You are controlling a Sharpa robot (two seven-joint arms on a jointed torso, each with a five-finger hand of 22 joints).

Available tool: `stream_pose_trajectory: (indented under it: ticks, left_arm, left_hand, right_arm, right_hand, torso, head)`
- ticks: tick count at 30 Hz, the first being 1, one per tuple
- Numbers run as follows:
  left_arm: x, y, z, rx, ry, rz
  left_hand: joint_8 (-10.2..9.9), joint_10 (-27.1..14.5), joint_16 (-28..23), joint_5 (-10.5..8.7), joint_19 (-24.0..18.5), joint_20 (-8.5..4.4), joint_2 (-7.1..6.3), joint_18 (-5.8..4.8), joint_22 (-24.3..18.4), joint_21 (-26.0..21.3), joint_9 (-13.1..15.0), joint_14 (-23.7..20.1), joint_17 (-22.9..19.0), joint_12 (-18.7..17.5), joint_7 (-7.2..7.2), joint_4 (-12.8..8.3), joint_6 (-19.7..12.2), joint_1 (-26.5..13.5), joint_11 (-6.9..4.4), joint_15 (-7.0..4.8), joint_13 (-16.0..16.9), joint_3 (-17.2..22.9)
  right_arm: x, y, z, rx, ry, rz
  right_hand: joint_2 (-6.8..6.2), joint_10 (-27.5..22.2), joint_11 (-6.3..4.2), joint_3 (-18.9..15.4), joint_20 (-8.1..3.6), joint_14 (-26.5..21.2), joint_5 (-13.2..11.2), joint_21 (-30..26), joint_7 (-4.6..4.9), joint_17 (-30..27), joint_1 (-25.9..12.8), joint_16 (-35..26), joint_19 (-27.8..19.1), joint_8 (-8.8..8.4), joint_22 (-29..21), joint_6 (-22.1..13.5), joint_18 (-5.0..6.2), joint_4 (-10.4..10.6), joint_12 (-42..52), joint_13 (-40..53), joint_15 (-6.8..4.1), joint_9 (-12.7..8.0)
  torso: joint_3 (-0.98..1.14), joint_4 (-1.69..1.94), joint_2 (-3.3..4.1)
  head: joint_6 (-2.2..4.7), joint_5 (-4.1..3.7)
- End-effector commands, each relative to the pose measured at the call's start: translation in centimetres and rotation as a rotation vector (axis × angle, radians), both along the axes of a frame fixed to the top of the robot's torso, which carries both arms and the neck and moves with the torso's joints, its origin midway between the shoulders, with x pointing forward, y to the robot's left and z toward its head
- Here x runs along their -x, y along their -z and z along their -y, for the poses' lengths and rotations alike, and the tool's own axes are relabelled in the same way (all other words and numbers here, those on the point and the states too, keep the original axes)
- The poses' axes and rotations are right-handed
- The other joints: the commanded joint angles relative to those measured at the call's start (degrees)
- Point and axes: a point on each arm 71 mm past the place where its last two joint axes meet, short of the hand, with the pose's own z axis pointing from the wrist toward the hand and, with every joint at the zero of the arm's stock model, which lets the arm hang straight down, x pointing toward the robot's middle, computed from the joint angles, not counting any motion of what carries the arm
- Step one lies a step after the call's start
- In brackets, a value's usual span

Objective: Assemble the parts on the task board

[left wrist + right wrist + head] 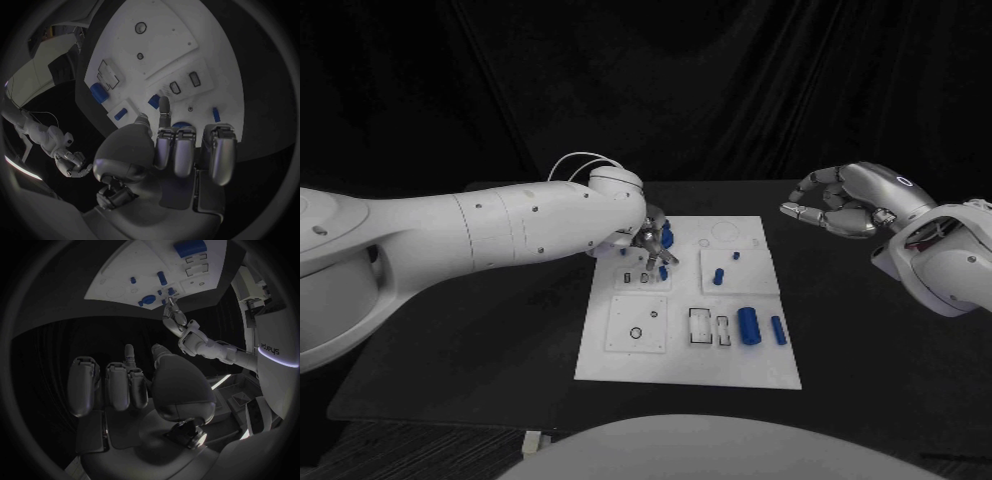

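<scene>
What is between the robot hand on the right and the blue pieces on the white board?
Nothing visible. The right robot hand hangs above bare black table, off the task board's far right corner. The nearest blue parts lie in the open. The left robot hand works the board's far left.

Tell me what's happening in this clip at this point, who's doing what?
The robot is working on the white task board on the black table. Its left hand is down over the board's far left corner, fingers at a small blue part; whether it actually grips it can't be told. The right hand hovers off the board's far right side with fingers curled in, holding nothing. Other blue parts lie on the board, including a larger cylinder near the right edge.
</scene>
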Motion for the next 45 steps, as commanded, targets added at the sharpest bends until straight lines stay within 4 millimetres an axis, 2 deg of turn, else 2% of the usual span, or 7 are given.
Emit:
stream_pose_trajectory:
  ticks: [1, 18, 34, 41, 45]
  left_arm:
    - [0.1, 0.2, 0.4, 0.012, 0.023, -0.015]
    - [0.3, 1.5, 0.8, 0.003, 0.028, -0.046]
    - [0.2, 1.8, 0.8, -0.004, 0.026, -0.057]
    - [0.2, 1.9, 0.9, -0.003, 0.028, -0.060]
    - [0.2, 2.0, 0.9, -0.001, 0.029, -0.061]
  left_hand:
    - [-0.47, 5.98, 0.14, 0.39, -0.09, -0.06, -0.15, 0.19, 8.48, -0.27, -0.11, 5.95, 15.09, -0.03, 0.34, -0.17, -0.05, 0.02, -0.20, -0.29, 15.08, 0.51]
    - [-2.47, 5.98, 0.14, 1.42, -0.54, 0.13, -0.50, 0.33, 8.06, -0.68, -0.25, 5.95, 15.09, -0.03, 0.55, -1.74, -0.09, 1.05, 0.00, -0.10, 15.08, 1.99]
    - [-4.00, 5.98, 0.14, 1.86, -0.91, 0.24, -0.70, 0.44, 7.73, -1.03, -0.37, 5.95, 15.09, -0.03, 0.64, -3.30, 0.05, 2.02, 0.10, 0.00, 15.08, 3.63]
    - [-5.42, 5.98, 0.14, 3.33, -1.07, 0.29, -1.12, 0.50, 7.62, -1.25, -0.44, 5.95, 15.09, -0.03, 0.64, -5.01, 0.25, 2.84, 0.11, 0.02, 15.08, 5.68]
    - [-6.28, 5.98, 0.14, 5.00, -1.35, 0.29, -1.56, 0.59, 7.38, -1.51, -0.45, 5.95, 15.09, -0.03, 0.62, -6.08, 0.31, 3.22, 0.10, 0.03, 15.08, 7.14]
  right_arm:
    - [0.0, 0.0, 0.0, -0.001, -0.001, 0.004]
    - [0.0, 0.1, 0.0, 0.002, 0.001, -0.003]
    - [0.0, 0.2, 0.0, 0.005, 0.001, -0.009]
    - [0.0, 0.2, 0.0, 0.008, 0.002, -0.014]
    - [0.0, 0.2, 0.1, 0.009, 0.003, -0.015]
  right_hand:
    - [0.13, 5.95, 0.43, -0.35, 0.48, 3.35, 0.27, -0.26, -0.04, -0.02, 0.46, -0.12, 1.65, 0.31, 11.41, 0.42, 0.09, 0.02, 0.14, 15.09, 0.52, -0.06]
    - [0.13, 5.95, 0.43, -0.35, 0.48, 3.35, 0.27, -0.26, -0.04, -0.02, 0.46, -0.12, 1.65, 0.31, 11.41, 0.42, 0.09, 0.02, 0.14, 15.09, 0.52, -0.06]
    - [0.18, 5.95, 0.53, -0.45, 0.56, 3.31, 0.36, -0.45, -0.01, -0.25, 0.57, -0.22, 1.58, 0.38, 11.35, 0.59, 0.13, 0.03, 0.14, 15.09, 0.62, -0.08]
    - [0.17, 5.95, 0.60, -0.44, 0.61, 3.30, 0.48, -0.53, 0.00, -0.29, 0.86, -0.24, 1.55, 0.41, 11.33, 0.68, 0.15, -0.10, 0.14, 15.09, 0.67, -0.10]
    - [0.16, 5.95, 0.68, -0.38, 0.71, 3.27, 0.93, -0.55, 0.07, -0.38, 1.71, -0.27, 1.54, 0.42, 11.32, 0.79, 0.16, -0.35, 0.14, 15.09, 0.76, -0.19]
  torso:
    - [0.01, -0.08, -0.03]
    - [0.03, -0.09, -0.07]
    - [0.01, -0.11, -0.11]
    - [0.00, -0.11, -0.13]
    - [0.00, -0.12, -0.15]
  head:
    - [0.00, -0.01]
    - [0.00, 0.10]
    - [0.00, 0.09]
    - [0.00, 0.02]
    - [0.00, -0.01]
